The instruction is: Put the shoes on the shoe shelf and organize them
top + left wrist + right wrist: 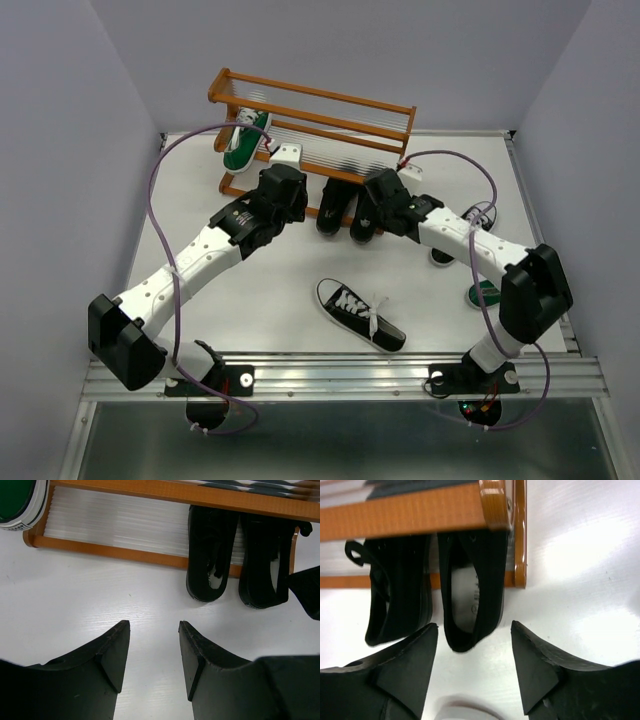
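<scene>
From above, we see the shoe shelf point(312, 100) at the far side of the white bench point(280, 290). One green sneaker point(243, 140) sits at the left end of the shelf. Two plain shoes sit side by side on the low tier, more to the right: the left black shoe point(333, 205) and the right black shoe point(361, 222). Their heels stick out past the front rail. A black sneaker point(360, 313) with white laces lies alone in the middle of the bench. Near the right edge, a second black sneaker point(441, 256) and a second green sneaker point(483, 294) are partly hidden under the right arm point(470, 245). Any marks on the shoes are too small for us to read here.

In the left wrist view, the left claw point(152, 627) is spread wide, with only bare bench between its fingers. It holds nothing. The two black shoes are ahead and off to the right, not touching it.

In the right wrist view, the right claw point(473, 627) is spread too. The heel of the right black shoe pokes in between its fingertips, but they do not pinch it. We see small print on the pale inside of that shoe, too blurry to read.
</scene>
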Tool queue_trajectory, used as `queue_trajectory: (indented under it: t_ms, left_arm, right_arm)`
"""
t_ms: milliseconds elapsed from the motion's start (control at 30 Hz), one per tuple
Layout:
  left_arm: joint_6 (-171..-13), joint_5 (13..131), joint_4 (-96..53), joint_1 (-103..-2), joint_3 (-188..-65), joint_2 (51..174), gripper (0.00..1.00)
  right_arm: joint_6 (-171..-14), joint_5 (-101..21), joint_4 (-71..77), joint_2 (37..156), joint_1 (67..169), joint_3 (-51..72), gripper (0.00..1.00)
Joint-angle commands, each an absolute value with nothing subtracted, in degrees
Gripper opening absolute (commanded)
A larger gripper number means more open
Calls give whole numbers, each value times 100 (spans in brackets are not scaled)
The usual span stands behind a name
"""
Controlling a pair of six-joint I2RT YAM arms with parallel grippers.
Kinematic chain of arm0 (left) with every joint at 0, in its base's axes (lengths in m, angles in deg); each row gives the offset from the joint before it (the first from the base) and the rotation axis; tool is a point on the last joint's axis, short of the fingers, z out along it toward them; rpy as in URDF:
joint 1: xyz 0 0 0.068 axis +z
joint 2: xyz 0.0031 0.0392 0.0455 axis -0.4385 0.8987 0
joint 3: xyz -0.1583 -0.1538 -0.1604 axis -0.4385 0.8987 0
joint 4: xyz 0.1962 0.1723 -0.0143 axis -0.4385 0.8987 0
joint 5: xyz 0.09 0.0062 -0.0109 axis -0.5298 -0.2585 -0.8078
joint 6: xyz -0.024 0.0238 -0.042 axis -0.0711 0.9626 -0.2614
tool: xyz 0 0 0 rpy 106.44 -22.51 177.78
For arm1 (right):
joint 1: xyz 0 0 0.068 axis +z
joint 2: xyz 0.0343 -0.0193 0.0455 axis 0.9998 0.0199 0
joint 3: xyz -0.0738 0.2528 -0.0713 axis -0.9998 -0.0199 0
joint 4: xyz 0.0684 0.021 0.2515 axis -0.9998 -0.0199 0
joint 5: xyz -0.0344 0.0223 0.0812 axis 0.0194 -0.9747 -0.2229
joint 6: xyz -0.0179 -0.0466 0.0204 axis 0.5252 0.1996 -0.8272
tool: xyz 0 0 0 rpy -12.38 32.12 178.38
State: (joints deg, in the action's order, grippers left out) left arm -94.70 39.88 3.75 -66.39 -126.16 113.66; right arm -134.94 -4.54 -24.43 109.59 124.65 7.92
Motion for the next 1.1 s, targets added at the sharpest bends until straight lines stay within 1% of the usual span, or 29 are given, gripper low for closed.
queue_trajectory:
  t_ms: [0, 33, 200, 267, 367, 567, 700, 833, 1067]
  left_arm:
    - [-9468, 3925, 206, -6626, -12657, 11317, 55]
    - [-9442, 3889, 215, -6626, -12684, 11335, 55]
    - [-9371, 3836, 311, -6626, -12868, 11432, 55]
    - [-9362, 3819, 338, -6618, -12965, 11432, 55]
    - [-9336, 3819, 373, -6609, -13088, 11441, 55]
    - [-9380, 3862, 470, -6547, -13378, 11467, 55]
    - [-9415, 3959, 522, -6460, -13641, 11414, 55]
    - [-9415, 4038, 540, -6407, -13791, 11327, 55]
    - [-9415, 4117, 540, -6354, -13853, 11317, 55]
  right_arm:
    - [-13269, -706, -2261, 10384, 12551, 459, 72]
    - [-13199, -768, -2252, 10279, 12551, 302, 76]
    - [-12505, -1416, -2331, 9655, 12604, -147, 83]
    - [-11970, -1943, -2497, 9356, 12604, -357, 83]
    - [-11705, -2549, -2884, 9030, 12604, -569, 84]
    - [-11493, -3043, -3833, 8740, 12832, -640, 84]
    - [-11686, -3421, -4185, 8670, 13244, -728, 84]
    - [-12081, -3414, -4405, 8617, 13508, -903, 84]
    - [-12626, -3352, -4818, 8169, 13693, -1351, 79]
